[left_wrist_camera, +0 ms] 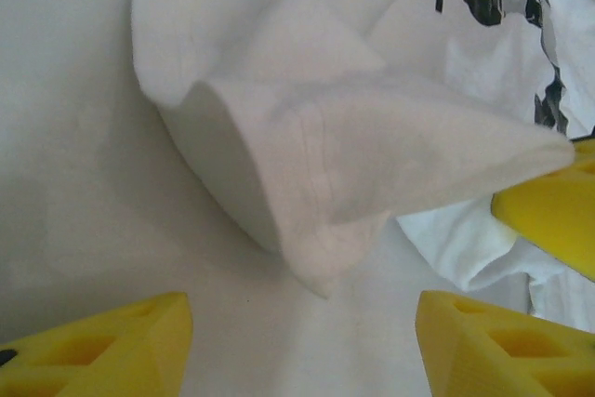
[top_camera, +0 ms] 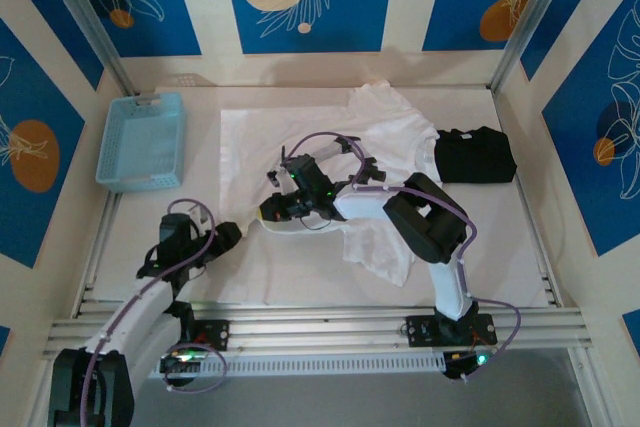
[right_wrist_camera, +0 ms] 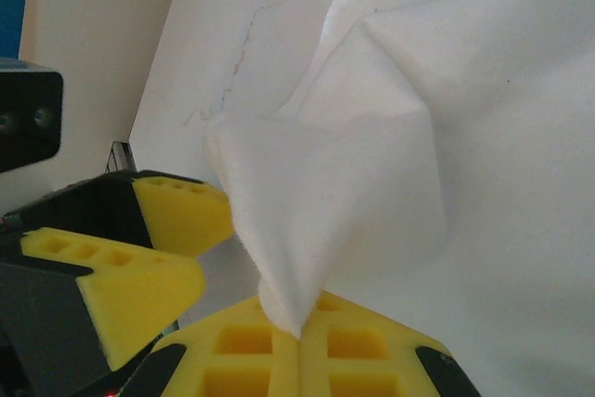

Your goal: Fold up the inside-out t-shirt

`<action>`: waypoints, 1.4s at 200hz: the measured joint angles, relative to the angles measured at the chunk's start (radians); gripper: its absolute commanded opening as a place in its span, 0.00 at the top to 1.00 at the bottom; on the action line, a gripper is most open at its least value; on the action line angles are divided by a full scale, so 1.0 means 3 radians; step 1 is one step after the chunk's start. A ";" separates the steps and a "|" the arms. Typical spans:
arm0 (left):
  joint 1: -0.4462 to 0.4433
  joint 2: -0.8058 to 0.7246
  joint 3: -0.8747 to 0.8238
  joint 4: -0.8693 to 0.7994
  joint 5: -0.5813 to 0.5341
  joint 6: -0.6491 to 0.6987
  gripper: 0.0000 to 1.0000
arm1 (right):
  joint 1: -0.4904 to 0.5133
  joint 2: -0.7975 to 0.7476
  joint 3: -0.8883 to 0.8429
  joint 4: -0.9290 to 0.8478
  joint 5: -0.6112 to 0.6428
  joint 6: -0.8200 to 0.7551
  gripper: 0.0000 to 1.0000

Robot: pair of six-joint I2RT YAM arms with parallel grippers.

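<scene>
Top external view first, and we have the table (top_camera: 510,247) with a white cloth (top_camera: 250,137) spread over its middle. That cloth is the inside-out t-shirt (top_camera: 395,132). It is rumpled and runs from the far edge down toward the near edge, with one fold drawn out leftward to the middle of the table.

Now we look at the right arm (top_camera: 430,227): it rises from its base at the near edge, bends hard at the elbow and stretches low to the left over the shirt. Over on the other side, the left arm (top_camera: 150,297) climbs from the near left corner, folds at its elbow and points its wrist to the right. That leaves the two wrists facing each other, close together.

We spot the black folded garment (top_camera: 475,155) by the right edge, just beside the shirt, and the blue basket (top_camera: 140,184) at the far left corner, well apart from the cloth.

Down in the right wrist view, the right gripper (right_wrist_camera: 299,346) has its yellow pads pressed together on a peak of white cloth, and the fabric tents up away from them.

Switching to the left wrist view, the left gripper (left_wrist_camera: 302,323) has its fingers spread wide and grips nothing. A hemmed corner of the shirt hangs just ahead of them over the table. We cannot tell whether that corner touches the table.
</scene>
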 measured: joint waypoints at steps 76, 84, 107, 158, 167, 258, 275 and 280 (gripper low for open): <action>-0.0032 0.0542 -0.0025 0.0496 0.0197 -0.0107 0.53 | 0.0032 0.0000 0.0001 -0.0001 0.0001 0.0010 1.00; -0.0038 0.0619 -0.0018 0.0548 0.0209 -0.0103 0.55 | 0.0034 0.0000 0.0001 -0.0001 0.0001 0.0010 1.00; -0.0051 0.0816 0.0015 0.0703 0.0209 -0.0104 0.61 | 0.0038 0.0000 0.0001 -0.0001 0.0001 0.0010 1.00; -0.0051 0.0975 0.0102 0.0964 0.0182 -0.0065 0.61 | 0.0041 0.0000 0.0001 -0.0001 0.0003 0.0010 1.00; -0.0051 0.0974 0.0104 0.0993 0.0175 -0.0048 0.62 | 0.0041 0.0000 0.0001 -0.0003 0.0003 0.0010 1.00; -0.0051 0.0453 0.0225 0.0755 -0.0074 0.0131 1.00 | 0.0041 0.0000 0.0001 -0.0003 0.0003 0.0009 1.00; -0.0051 0.0380 0.0261 0.0594 -0.0167 0.0164 1.00 | 0.0039 0.0000 0.0001 -0.0003 0.0003 0.0009 1.00; -0.0051 0.0362 0.0277 0.0530 -0.0197 0.0175 1.00 | 0.0039 0.0000 0.0001 -0.0003 0.0003 0.0010 1.00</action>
